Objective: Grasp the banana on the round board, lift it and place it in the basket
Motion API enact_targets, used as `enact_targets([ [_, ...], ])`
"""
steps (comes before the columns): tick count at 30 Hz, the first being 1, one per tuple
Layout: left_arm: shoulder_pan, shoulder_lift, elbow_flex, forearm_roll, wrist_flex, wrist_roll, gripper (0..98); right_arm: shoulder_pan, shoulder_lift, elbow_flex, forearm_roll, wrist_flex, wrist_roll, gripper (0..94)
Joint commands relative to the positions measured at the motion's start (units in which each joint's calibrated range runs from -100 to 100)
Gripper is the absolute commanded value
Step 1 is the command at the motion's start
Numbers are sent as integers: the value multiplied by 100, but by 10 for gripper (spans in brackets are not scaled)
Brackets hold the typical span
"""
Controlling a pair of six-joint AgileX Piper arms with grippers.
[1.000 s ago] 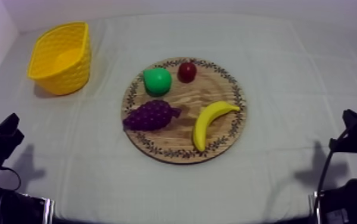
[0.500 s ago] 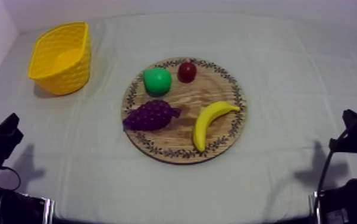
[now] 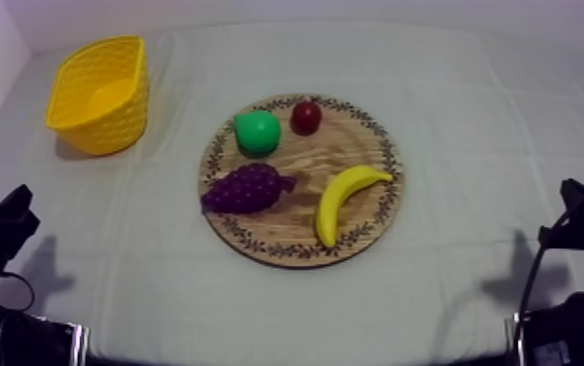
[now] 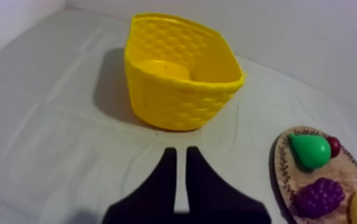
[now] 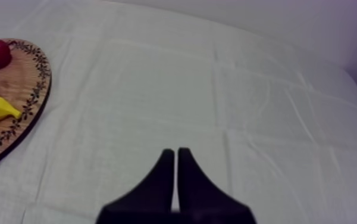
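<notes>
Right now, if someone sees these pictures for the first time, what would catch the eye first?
Probably the round wooden board mid-table, carrying a yellow banana, purple grapes, a green pear and a small red fruit. Next, the bright yellow basket at the table's far left.

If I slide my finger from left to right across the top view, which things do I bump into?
yellow basket → grapes → banana
</notes>
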Motion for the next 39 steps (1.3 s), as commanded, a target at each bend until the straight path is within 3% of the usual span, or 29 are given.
enact_targets([
  [1,12,192,-35,-11,-30,-38,110,0,-2,-3,1,-2,0,3],
  [10,166,2079,-1870,-5,-114,-403,123,0,-2,-3,1,-2,-2,3],
  [22,1253,5070,-6646,-24,917,-1089,113,0,-2,-3,1,-2,0,3],
  [28,1714,6329,-8064,163,1677,-1258,98,0,-2,-3,1,-2,0,3],
  [36,2138,7547,-8946,760,2191,-1350,80,0,-2,-3,1,-2,-4,3],
  [39,2372,7914,-9081,855,2267,-1255,77,0,-2,-3,1,-2,-2,3],
])
